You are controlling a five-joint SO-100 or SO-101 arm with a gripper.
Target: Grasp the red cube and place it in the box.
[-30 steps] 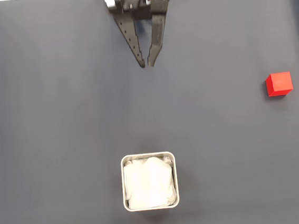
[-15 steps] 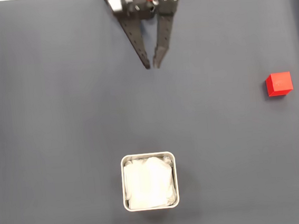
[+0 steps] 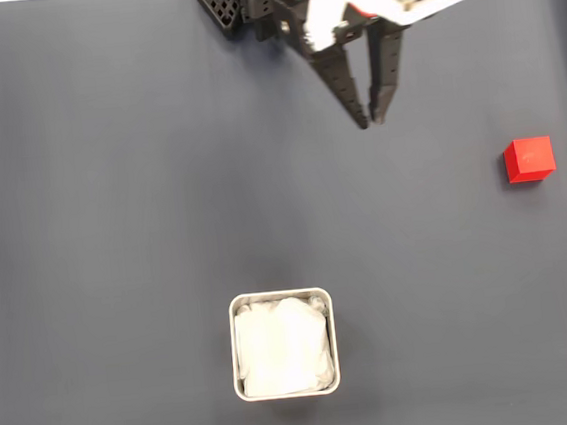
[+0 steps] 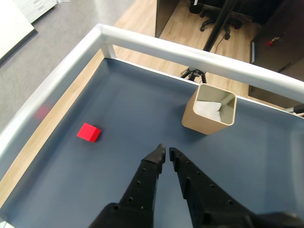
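Approach step: my gripper (image 3: 371,122) is empty, jaws nearly closed, red cube (image 3: 530,160) well off to its right in the fixed view, box (image 3: 283,344) far below; next I open and reach across.

In the fixed view, the red cube (image 3: 530,160) lies far right, the box (image 3: 283,344) low centre, well apart.
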